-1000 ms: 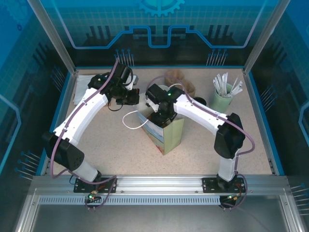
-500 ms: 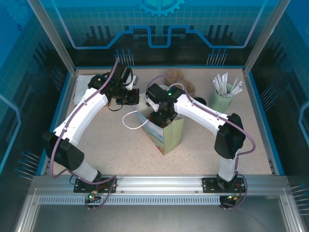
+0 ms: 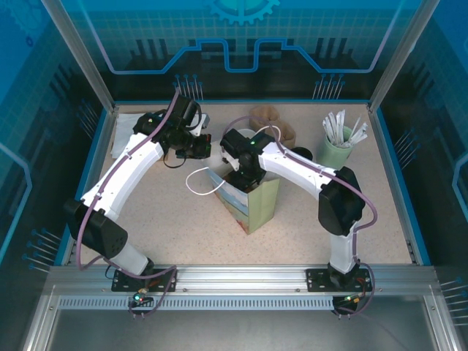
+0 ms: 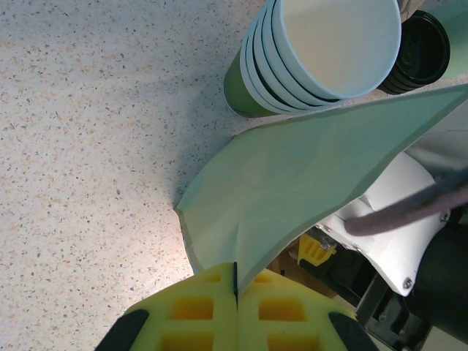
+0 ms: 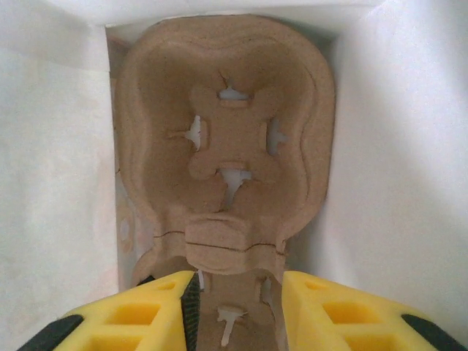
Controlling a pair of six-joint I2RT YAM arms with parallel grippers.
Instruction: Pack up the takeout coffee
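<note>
A pale green paper bag point(image 3: 257, 206) stands open in the middle of the table. My left gripper point(image 4: 235, 281) is shut on the bag's upper edge point(image 4: 314, 168) and holds that side out; from above it point(image 3: 207, 150) sits at the bag's far left corner. My right gripper point(image 5: 238, 292) reaches down inside the bag. Its two yellow fingers press on either side of the near end of a brown pulp cup carrier point(image 5: 227, 139), which lies on the bag's bottom between white walls. The takeout coffee is hidden.
A stack of green cups with white insides point(image 4: 322, 51) stands just behind the bag, a black lid point(image 4: 418, 50) beside it. Brown carriers point(image 3: 268, 117) lie at the back. A pale green cup of white sticks point(image 3: 338, 150) stands back right. The bag's white handle point(image 3: 196, 183) loops left.
The right arm's elbow has shifted a little left and forward. The right gripper has gone a little lower into the bag; the left gripper and the bag stay where they were.
</note>
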